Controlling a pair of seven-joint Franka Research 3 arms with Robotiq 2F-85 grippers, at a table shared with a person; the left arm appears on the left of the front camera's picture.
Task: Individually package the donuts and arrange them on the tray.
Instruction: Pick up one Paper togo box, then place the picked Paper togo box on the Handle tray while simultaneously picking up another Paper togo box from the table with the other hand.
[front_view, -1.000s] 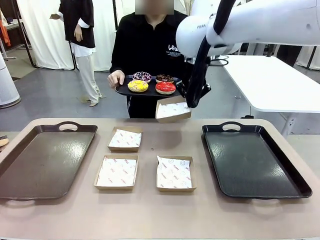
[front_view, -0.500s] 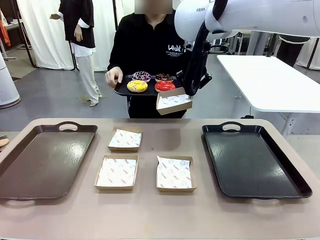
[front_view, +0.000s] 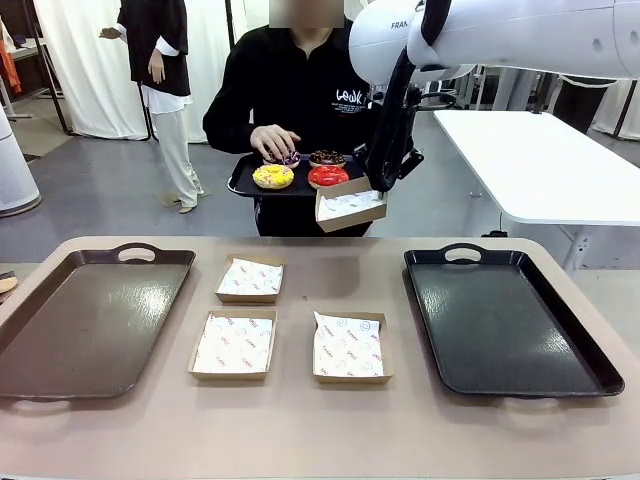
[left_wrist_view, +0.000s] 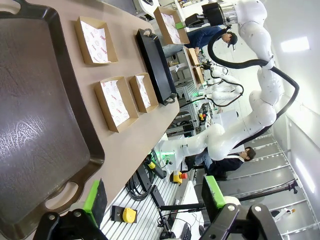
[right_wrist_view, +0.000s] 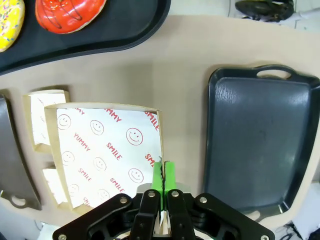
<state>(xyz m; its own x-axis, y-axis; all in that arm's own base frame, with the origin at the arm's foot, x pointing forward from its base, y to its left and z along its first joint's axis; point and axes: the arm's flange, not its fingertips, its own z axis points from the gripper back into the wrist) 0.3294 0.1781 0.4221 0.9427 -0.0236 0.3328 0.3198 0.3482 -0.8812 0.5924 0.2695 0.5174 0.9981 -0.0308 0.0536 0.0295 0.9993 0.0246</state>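
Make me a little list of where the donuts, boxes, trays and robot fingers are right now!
Donuts: four, on the person's serving tray
Person's hand: over the back-left donut
Right fingers: shut on a box wall, holding the lifted box beside the serving tray
Left fingers: open, holding nothing, by the brown tray
Table boxes: three, paper-lined, between the brown tray and the black tray

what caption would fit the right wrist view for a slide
Right gripper shut on the rim of a paper-lined box, held up beside the serving tray with the red donut
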